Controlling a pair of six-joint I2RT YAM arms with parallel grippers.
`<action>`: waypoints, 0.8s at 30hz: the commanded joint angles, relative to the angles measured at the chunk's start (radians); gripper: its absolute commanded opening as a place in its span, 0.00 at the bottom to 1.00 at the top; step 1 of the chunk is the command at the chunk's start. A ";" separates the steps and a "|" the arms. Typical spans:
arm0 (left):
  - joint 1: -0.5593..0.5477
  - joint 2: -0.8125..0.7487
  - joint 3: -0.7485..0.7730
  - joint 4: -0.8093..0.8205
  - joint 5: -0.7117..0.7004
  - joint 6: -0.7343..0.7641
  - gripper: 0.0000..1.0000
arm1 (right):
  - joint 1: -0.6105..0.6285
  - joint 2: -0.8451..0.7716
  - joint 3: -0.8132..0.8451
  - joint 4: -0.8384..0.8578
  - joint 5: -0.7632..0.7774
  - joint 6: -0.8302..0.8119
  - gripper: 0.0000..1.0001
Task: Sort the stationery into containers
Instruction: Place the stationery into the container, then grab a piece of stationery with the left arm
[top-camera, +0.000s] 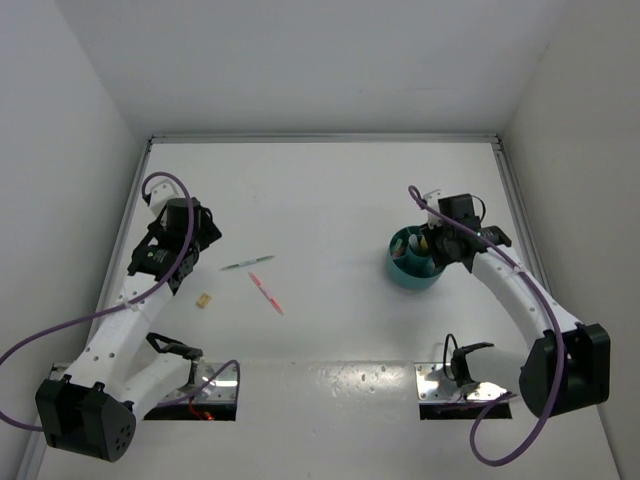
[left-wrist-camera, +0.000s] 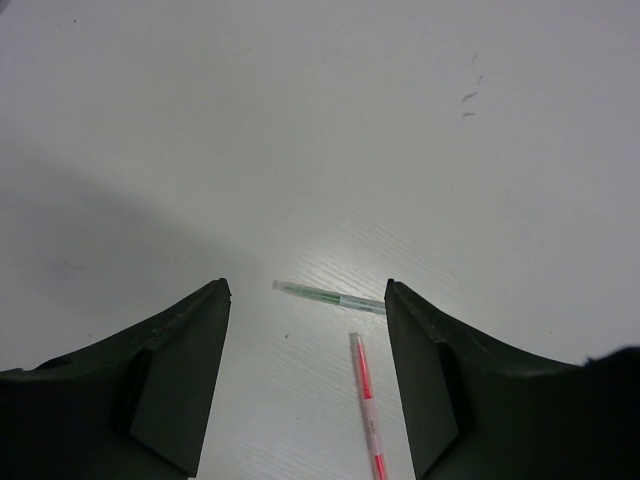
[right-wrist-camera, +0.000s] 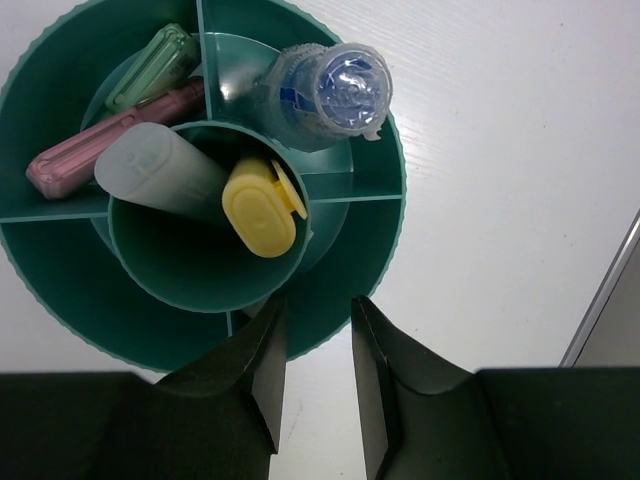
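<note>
Left gripper (left-wrist-camera: 305, 290) gapes wide and empty over the table (left-wrist-camera: 300, 120). The green pen (left-wrist-camera: 330, 297) lies crosswise ahead of its fingertips, with the pink pen (left-wrist-camera: 366, 405) just beside it. Right gripper (right-wrist-camera: 318, 305), jaws slightly apart and empty, hovers over the tub's (right-wrist-camera: 60, 300) near rim. A yellow marker (right-wrist-camera: 262, 205) stands in the central cup just ahead.

Markers (right-wrist-camera: 262, 205) in tub (right-wrist-camera: 60, 290), pens (top-camera: 247, 263) left of it, small piece (top-camera: 204, 299) farther left

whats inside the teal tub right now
The central cup holds a yellow marker and a frosted-white marker. Outer compartments hold a pink marker, a green marker and a clear-blue tube. Walls hide their lower ends.
</note>
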 joint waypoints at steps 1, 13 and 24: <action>-0.004 -0.009 0.001 0.028 0.004 0.006 0.69 | -0.009 -0.028 0.012 0.024 0.002 -0.017 0.32; -0.004 0.210 0.057 -0.248 -0.087 -0.297 0.32 | -0.009 -0.243 0.075 0.098 -0.306 -0.001 0.73; -0.004 0.215 -0.107 -0.307 0.012 -0.480 0.70 | 0.014 -0.109 0.114 0.095 -0.466 0.016 0.75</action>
